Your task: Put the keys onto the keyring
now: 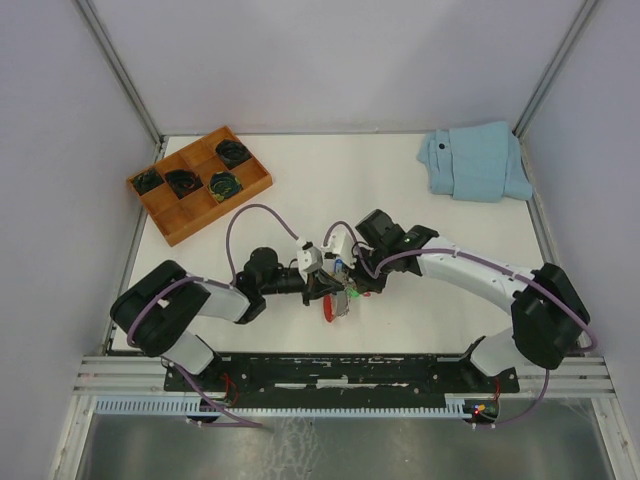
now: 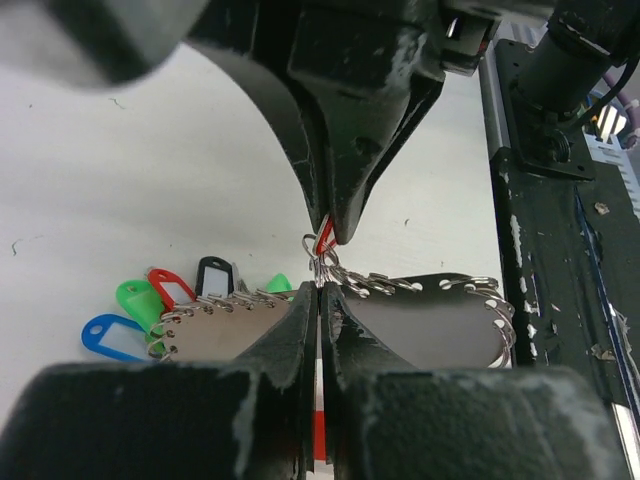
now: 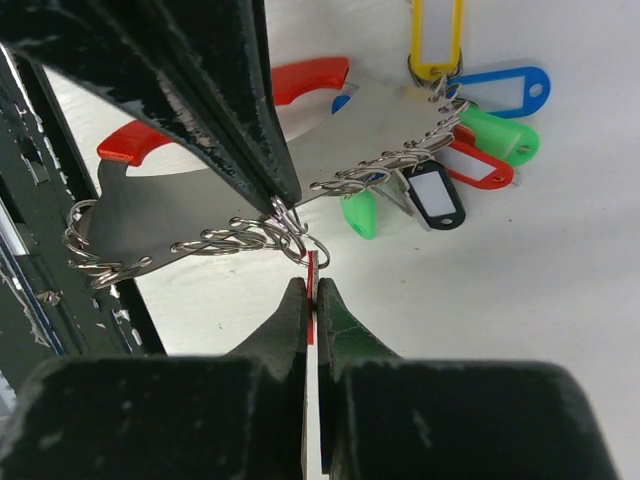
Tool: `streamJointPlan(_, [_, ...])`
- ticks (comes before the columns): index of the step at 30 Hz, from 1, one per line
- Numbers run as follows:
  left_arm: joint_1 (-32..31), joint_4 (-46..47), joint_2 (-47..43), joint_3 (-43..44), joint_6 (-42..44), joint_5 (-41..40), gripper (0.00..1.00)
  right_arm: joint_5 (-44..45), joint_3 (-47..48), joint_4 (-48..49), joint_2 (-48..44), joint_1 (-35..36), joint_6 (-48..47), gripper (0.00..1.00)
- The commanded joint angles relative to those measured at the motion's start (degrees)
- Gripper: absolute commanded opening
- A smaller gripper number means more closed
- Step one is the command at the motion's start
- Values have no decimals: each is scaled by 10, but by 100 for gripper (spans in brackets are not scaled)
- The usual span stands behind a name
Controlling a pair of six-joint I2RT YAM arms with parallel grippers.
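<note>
**A:** What sits nearest the arms?

**B:** The two claws, meeting tip to tip low over the table (image 1: 300,170), near the middle of its front edge. The left claw (image 2: 318,293) is pressed together. Its tips are right at the row of small rings (image 3: 225,241) along the edge of the keyring (image 3: 200,205). I can't tell whether a ring is actually caught between them.

**A:** And the right claw?

**B:** The right claw (image 3: 311,288) is also pressed together, pinching a thin red piece (image 3: 311,265) that shows edge-on. The top of that piece touches one of the rings, just beside the left tips.

**A:** Where is the keyring itself?

**B:** It is up off the table, right at the tips of both claws. It is a grey metal plate with a red curved band (image 3: 310,75) on one side and the rings strung along the other.

**A:** Anything hanging from it?

**B:** A bunch of plastic tags fans out in the air at one end of the plate. There is a black tag (image 3: 435,195), a red tag (image 3: 478,165), a green tag (image 3: 500,135), a blue tag (image 3: 505,90) and a yellow tag (image 3: 440,35).

**A:** And farther back?

**B:** In the far left corner there is a wooden tray (image 1: 190,215) split into compartments, four of them holding dark coils (image 1: 226,184). In the far right corner there is a folded light-blue cloth (image 1: 478,162), well apart from everything else.
</note>
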Motion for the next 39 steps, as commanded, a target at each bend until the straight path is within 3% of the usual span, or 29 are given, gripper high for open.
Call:
streamJointPlan(1, [-8, 34, -37, -9, 29, -16, 3, 16, 30, -58, 35, -6, 13, 1])
streamJointPlan(16, [-139, -121, -114, 1, 187, -197, 3, -120, 120, -99, 115, -7, -12, 1])
streamJointPlan(25, [-195, -113, -111, 9, 210, -213, 3, -181, 190, -161, 184, 11, -62, 1])
streamJointPlan(32, [-214, -115, -97, 14, 219, -218, 3, -149, 247, -215, 257, 37, -65, 1])
streamJointPlan(39, [-234, -144, -97, 22, 250, -243, 3, -78, 277, -231, 301, 38, -5, 1])
